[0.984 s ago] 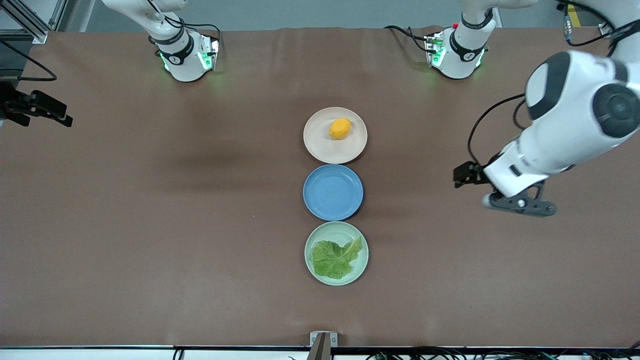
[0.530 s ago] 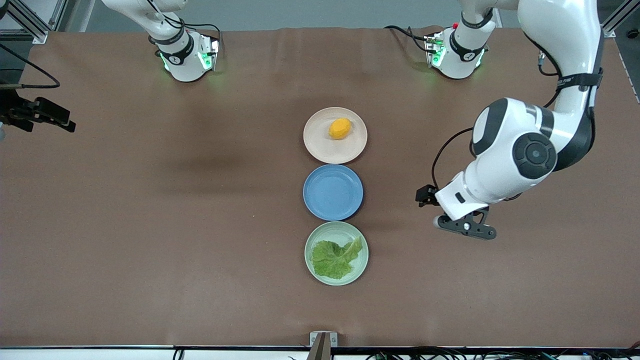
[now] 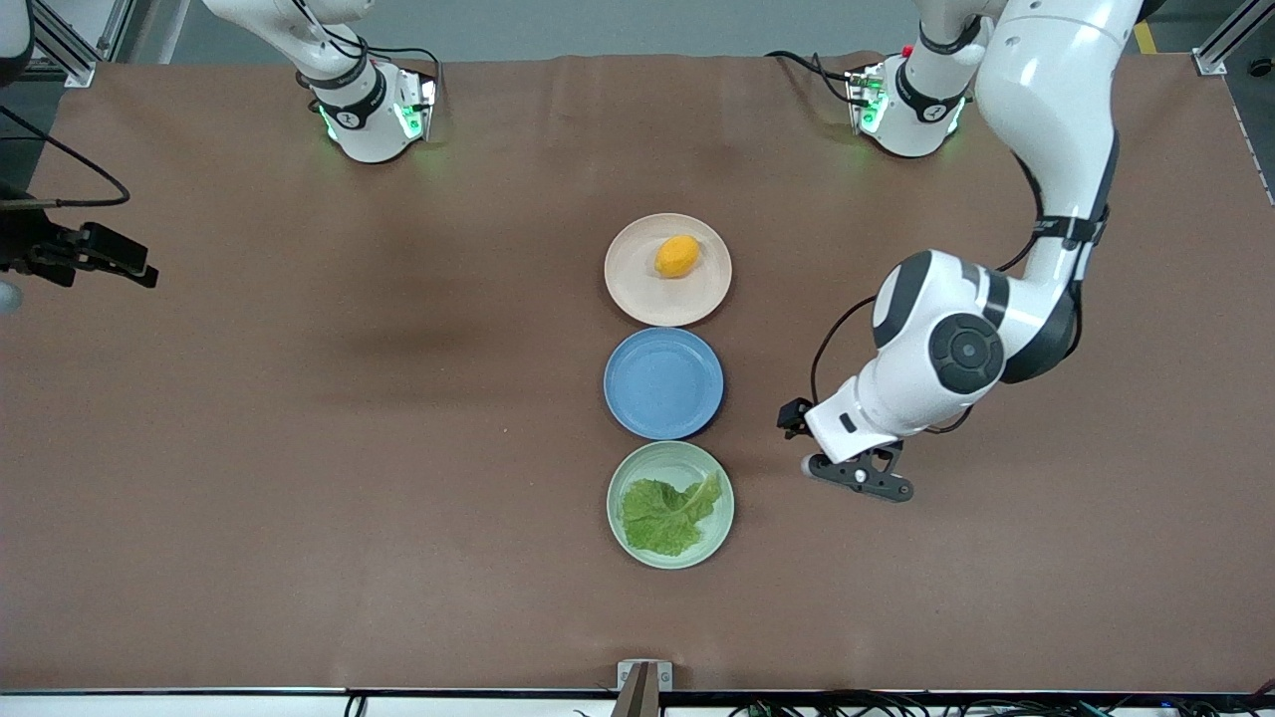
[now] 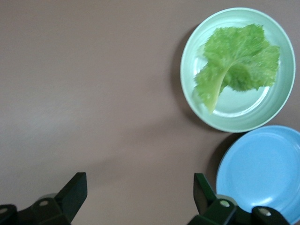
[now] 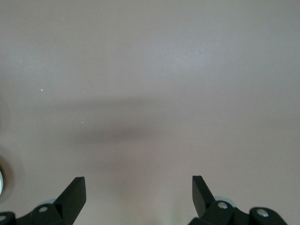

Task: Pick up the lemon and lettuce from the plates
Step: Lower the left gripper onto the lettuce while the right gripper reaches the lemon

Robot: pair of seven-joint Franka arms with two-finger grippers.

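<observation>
- Brown worktop (image 3: 299, 448) fills the room I see, with three plates in a row down its middle.
- Lemon (image 3: 677, 256) sits on the pink plate (image 3: 637, 289), nearest the arms' bases. The blue plate (image 3: 662, 383) in the middle has nothing on it. The lettuce (image 3: 665, 515) lies on the green plate (image 3: 669, 458), nearest the front camera.
- I judge this is the very start: nothing is picked up yet, and I am going for the lettuce first.
- My left tool (image 3: 859, 480) hangs over bare worktop just beside the green plate, toward the left arm's end. Its fingers are spread wide and hold nothing.
- In the left wrist view I see the lettuce (image 4: 236, 61) with its pale stem pointing off the leaf, and both fingers (image 4: 70, 194) apart.
- Next I think I must slide the left tool over the leaf, go down, and pinch it gently. The leaf is thin and flat, so it may slip.
- My right tool (image 3: 100, 261) is moving over the worktop's edge at the right arm's end, spread wide and holding nothing.
- Most of the right arm is cut off in the front view, and its wrist view shows only bare worktop.
</observation>
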